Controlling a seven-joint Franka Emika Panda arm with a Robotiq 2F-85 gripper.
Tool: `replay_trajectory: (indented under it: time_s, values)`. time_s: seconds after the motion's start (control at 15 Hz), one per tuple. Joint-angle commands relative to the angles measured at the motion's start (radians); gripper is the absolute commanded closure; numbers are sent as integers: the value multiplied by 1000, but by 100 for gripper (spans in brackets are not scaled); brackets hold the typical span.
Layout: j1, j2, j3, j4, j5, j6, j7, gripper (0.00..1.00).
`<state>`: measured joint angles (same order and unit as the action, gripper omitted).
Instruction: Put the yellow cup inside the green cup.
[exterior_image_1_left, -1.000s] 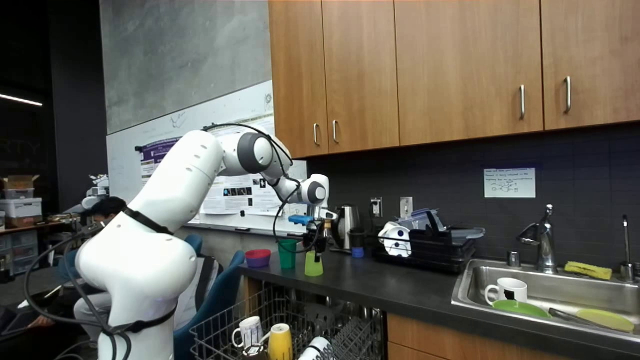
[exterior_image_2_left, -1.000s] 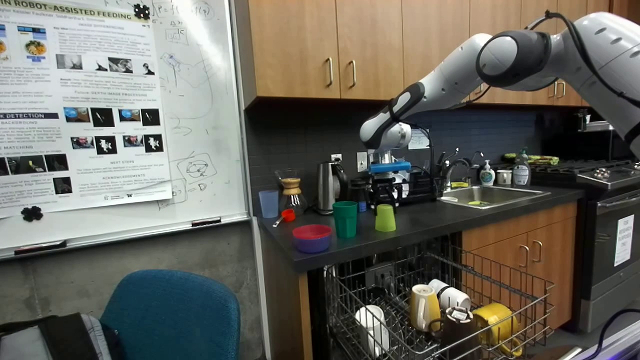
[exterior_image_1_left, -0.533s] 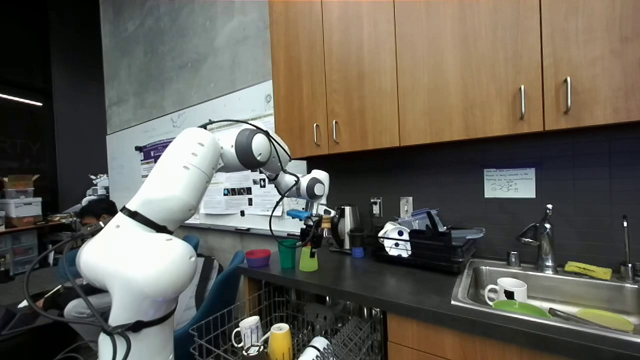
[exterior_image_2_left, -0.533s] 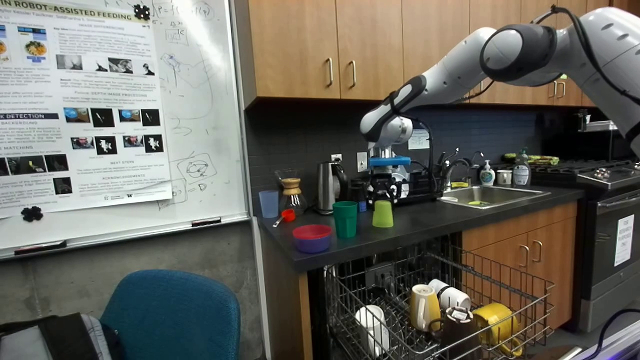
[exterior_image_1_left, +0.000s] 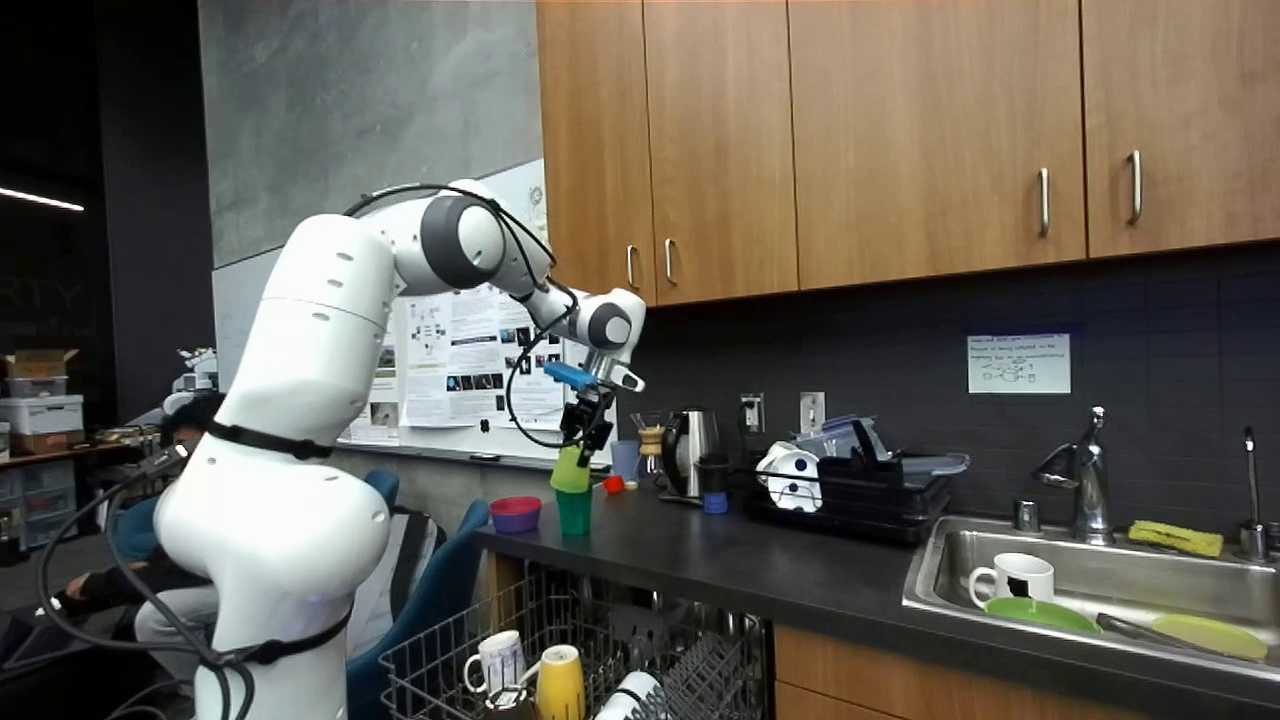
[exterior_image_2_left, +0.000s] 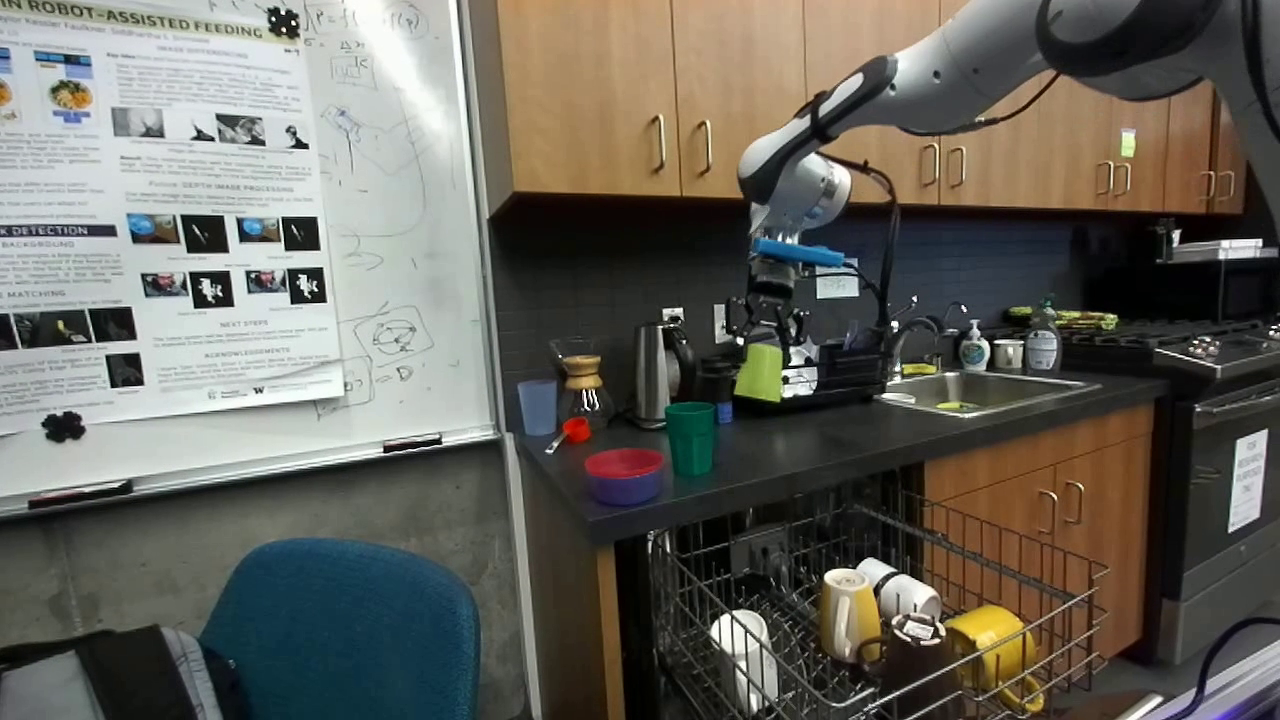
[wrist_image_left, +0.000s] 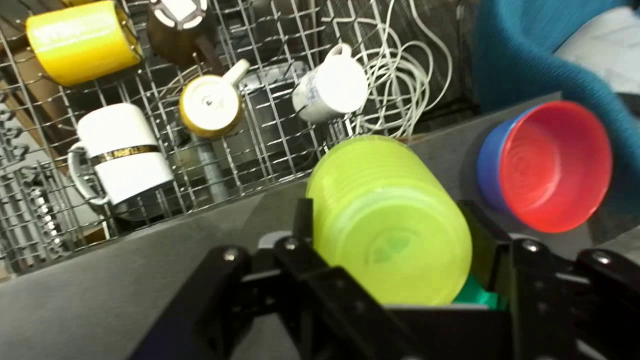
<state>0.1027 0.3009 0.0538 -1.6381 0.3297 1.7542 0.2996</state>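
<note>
Aloft, the tapered plastic yellow cup (wrist_image_left: 390, 220)

- Three coloured cups are counted: the yellow cup (wrist_image_left: 395, 235), the green cup (exterior_image_2_left: 690, 445), a blue cup (exterior_image_2_left: 538, 410).
- Two bowls are counted: a red bowl (wrist_image_left: 560, 165), a purple bowl (exterior_image_2_left: 625, 490).
- Five mugs (wrist_image_left: 82, 42) are counted in the dishwasher rack (exterior_image_1_left: 715, 665).
- One white mug (exterior_image_1_left: 1033, 575) is counted in the sink (exterior_image_1_left: 1110, 575).
- One kettle (exterior_image_2_left: 654, 375) is counted.
- Two bottles (exterior_image_2_left: 1043, 345) are counted beside the sink.

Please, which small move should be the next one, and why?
Probably shift the yellow cup sideways until it is over the green cup, before lowering. The jaws grip it above the counter, tilted, and in an exterior view it hangs to one side of the green cup, not over its opening.
</note>
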Motion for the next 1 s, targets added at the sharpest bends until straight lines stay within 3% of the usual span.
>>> replay_trajectory:
  time_s: [0.0, 0.4, 0.93]
  values:
    - [-27, -101, 44, -76, 153, -59, -128, 55]
    - [-12, -25, 73, 23, 447, -65, -186, 55]
    - [11, 148, 74, 162, 593, 142, -184, 55]
